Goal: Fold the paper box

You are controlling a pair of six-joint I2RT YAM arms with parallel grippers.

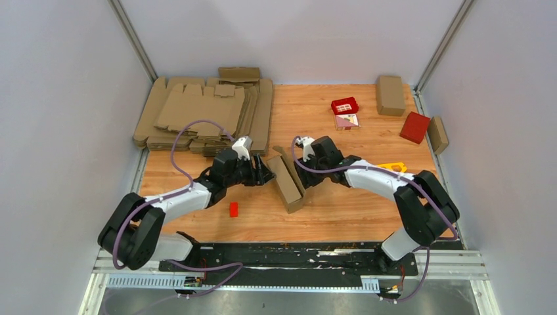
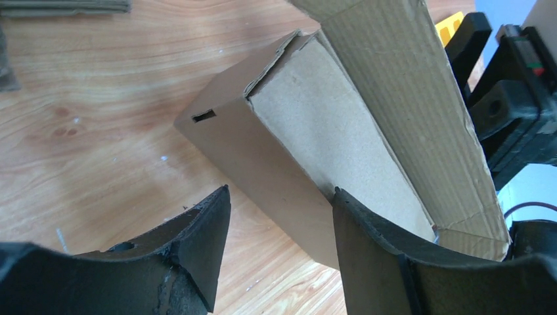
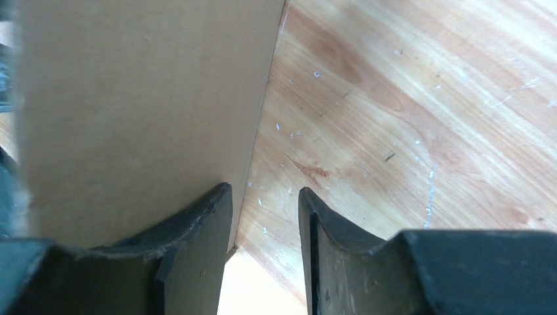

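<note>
The paper box (image 1: 288,184) is a plain brown oblong carton lying on the wooden table between my two grippers, with one long flap standing up. The left gripper (image 1: 266,172) is at its left side. In the left wrist view the left gripper (image 2: 281,190) is open: the paper box (image 2: 295,138) lies just past the tips, and the right finger (image 2: 368,249) is at its edge. The right gripper (image 1: 303,176) is at the box's right side. In the right wrist view the right gripper (image 3: 265,188) is open over bare wood, its left finger (image 3: 197,223) beside the box wall (image 3: 144,105).
A stack of flat cardboard sheets (image 1: 203,111) fills the back left. A small red block (image 1: 233,209) lies near the left arm. Red boxes (image 1: 345,105) (image 1: 415,126), folded brown cartons (image 1: 390,95) (image 1: 437,134) and a yellow triangular frame (image 1: 393,167) are on the right.
</note>
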